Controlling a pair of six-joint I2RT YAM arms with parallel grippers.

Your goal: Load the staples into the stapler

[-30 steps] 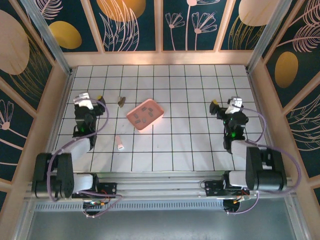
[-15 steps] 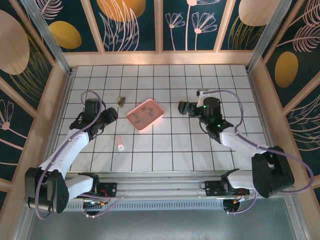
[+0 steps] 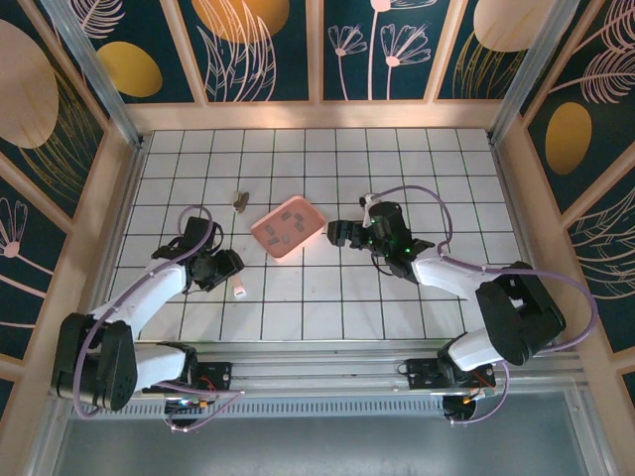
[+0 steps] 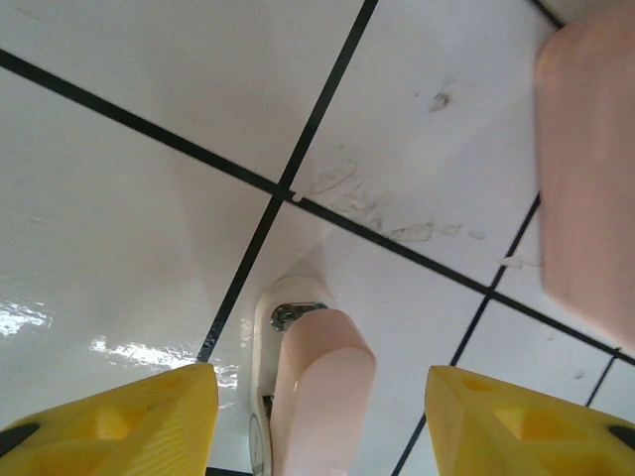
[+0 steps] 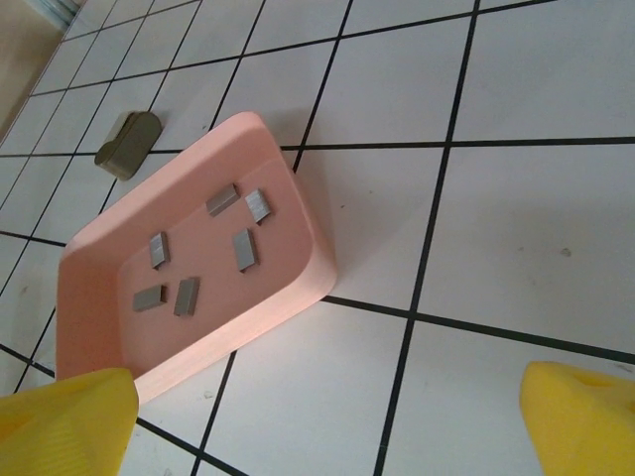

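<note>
Left claw [image 4: 317,421], jaws spread, straddles the pink stapler [image 4: 316,382] toward the bench's near-left corner; right claw [image 5: 317,416], likewise open, faces staples [image 5: 245,248] in the pink tray [image 5: 233,339] mid-bench; best centre the stapler before closing.

No readable text, labels, brands or numbers. Nothing legible on stapler [image 4: 317,387], tray [image 5: 248,327], staples [image 5: 245,248], tiled surface [image 3: 397,159] or wall panels [image 3: 258,50], which are printed with plant patterns.
</note>
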